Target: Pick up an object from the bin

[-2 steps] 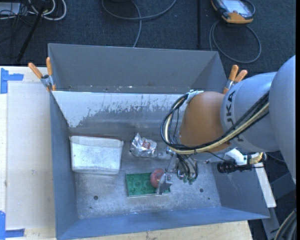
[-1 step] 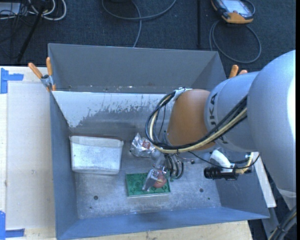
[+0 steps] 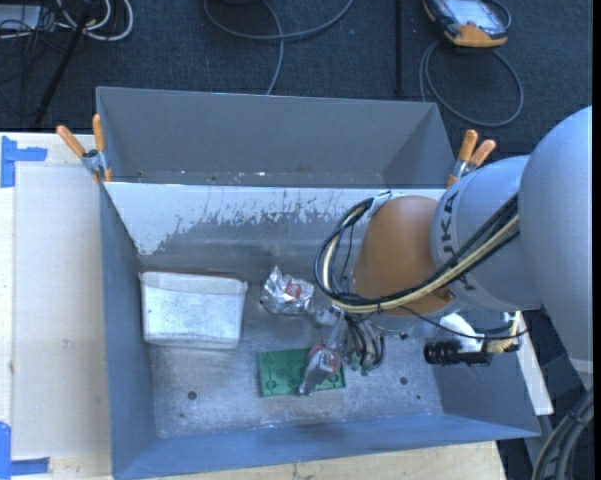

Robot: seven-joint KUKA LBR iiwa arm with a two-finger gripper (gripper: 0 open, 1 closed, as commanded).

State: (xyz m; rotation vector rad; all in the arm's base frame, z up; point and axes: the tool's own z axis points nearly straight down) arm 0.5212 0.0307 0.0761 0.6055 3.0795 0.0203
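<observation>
Grey metal bin (image 3: 270, 138) seen from above, with the arm entering from the right.

At the left of the floor lies a white, shallow box (image 3: 192, 308), rectangular with rounded corners, set square to the bin walls and well apart from the other things.

Right of it, near the middle of the floor, sits a crumpled silver wrapper (image 3: 285, 291) with a small patch of red print showing on its folds.

In front of the wrapper, towards the near wall, lies a flat green card (image 3: 278, 373). It is oblong, lies flat on the floor and is turned slightly askew, with faint pale markings on its face.

The gripper (image 3: 318, 368) is low in the bin, with its tip over the right-hand part of the green card and covering that edge. How far it is open cannot be told from this angle, nor whether it touches or has hold of the card. A reddish and dark piece shows at its tip, but what it is cannot be made out.

Above and to the right are the orange wrist cover (image 3: 405, 248) and a loop of yellow and black cables (image 3: 332, 258). The grey arm (image 3: 550, 218) extends beyond them to the right edge.
</observation>
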